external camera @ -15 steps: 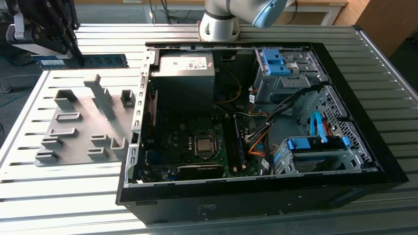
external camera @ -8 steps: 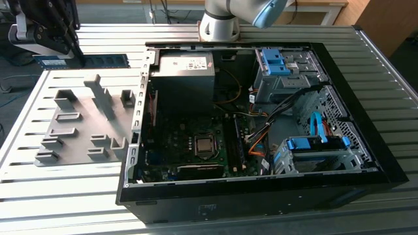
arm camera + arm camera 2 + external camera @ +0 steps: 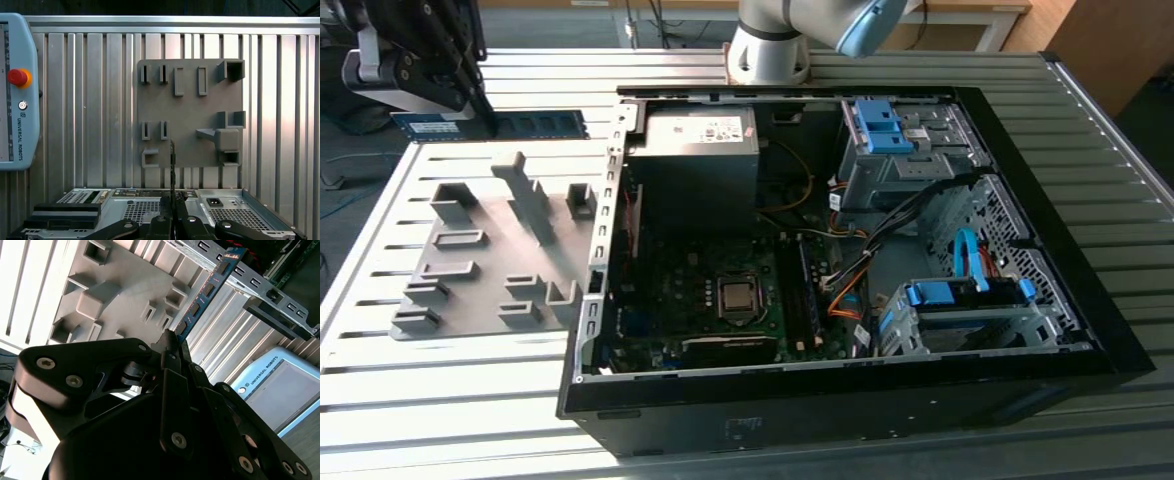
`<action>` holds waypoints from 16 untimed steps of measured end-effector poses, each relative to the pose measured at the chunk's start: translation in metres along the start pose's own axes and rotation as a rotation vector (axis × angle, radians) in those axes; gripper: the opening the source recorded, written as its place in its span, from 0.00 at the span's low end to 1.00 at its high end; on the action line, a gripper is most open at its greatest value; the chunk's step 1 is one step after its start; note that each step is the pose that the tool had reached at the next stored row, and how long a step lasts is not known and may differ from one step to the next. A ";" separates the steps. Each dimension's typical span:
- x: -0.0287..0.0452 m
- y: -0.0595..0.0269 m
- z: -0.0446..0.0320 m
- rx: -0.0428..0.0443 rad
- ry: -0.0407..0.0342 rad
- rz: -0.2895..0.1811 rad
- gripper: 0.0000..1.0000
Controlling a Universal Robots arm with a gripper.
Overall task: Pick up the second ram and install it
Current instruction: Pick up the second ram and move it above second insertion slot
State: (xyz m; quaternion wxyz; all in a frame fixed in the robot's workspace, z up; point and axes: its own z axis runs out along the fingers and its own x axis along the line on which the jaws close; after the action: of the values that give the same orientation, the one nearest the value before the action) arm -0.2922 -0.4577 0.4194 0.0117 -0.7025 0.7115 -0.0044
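blue-green and wafer-thin, the second ram (image 3: 207,290) juts straight out from the gripper (image 3: 172,340), whose jaws are clenched near the middle of it. in the first wrist view the stick (image 3: 173,165) shows edge-on, just beyond the fingertips and above the grey holder block (image 3: 190,112). it looks light and stiff but brittle. best pinched on its flat faces close to the end, clear of the contact edge. the open computer case (image 3: 1067,300) sits well apart.

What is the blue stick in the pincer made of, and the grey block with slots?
The second ram looks like blue-green circuit board, flat and thin, carrying small dark chips. The grey holder block seems to be matte plastic: even grey, dull, no shine.
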 end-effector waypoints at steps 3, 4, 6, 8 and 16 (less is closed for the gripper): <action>0.0000 -0.0005 0.0000 0.0000 0.0000 0.000 0.14; 0.0000 -0.0007 0.0000 0.0000 0.0000 0.000 0.14; 0.0000 -0.0013 0.0000 0.0000 0.0001 0.000 0.14; 0.0000 -0.0020 0.0000 0.0000 0.0000 0.000 0.14; -0.0001 -0.0054 0.0001 0.0000 0.0000 0.000 0.14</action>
State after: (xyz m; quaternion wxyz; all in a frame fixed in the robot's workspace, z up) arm -0.2868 -0.4577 0.4194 0.0117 -0.7026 0.7115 -0.0044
